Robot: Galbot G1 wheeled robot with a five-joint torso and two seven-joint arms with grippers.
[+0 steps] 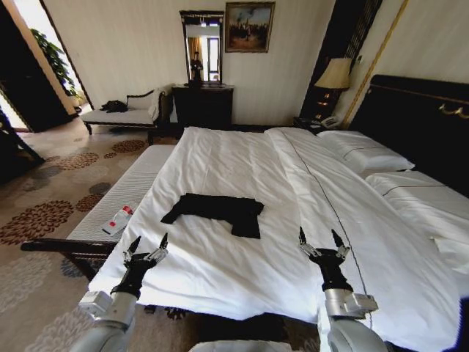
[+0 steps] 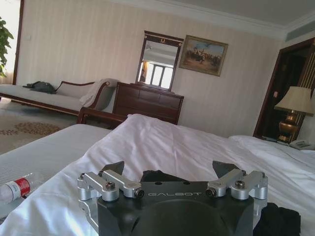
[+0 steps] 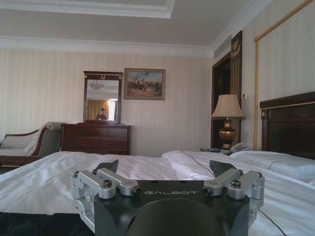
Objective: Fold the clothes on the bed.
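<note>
Hovering over the near edge of the large white-sheeted bed (image 1: 220,169) with its dark headboard, the left claw (image 1: 149,247) and right claw (image 1: 322,241) both stand wide open, holding nothing — one to each side. Between and beyond them, the black cotton T-shirt (image 1: 218,210) lies partly folded on the white duvet. A clear plastic bottle with a red label (image 1: 118,219) rests on the narrow white-cushioned bench (image 1: 121,194) to the left.

In the left wrist view, the left gripper (image 2: 168,173) hid most of the black T-shirt (image 2: 276,221); its lettering could not be seen. Beside it, the plastic bottle (image 2: 15,189) was cut off by the frame edge.
</note>
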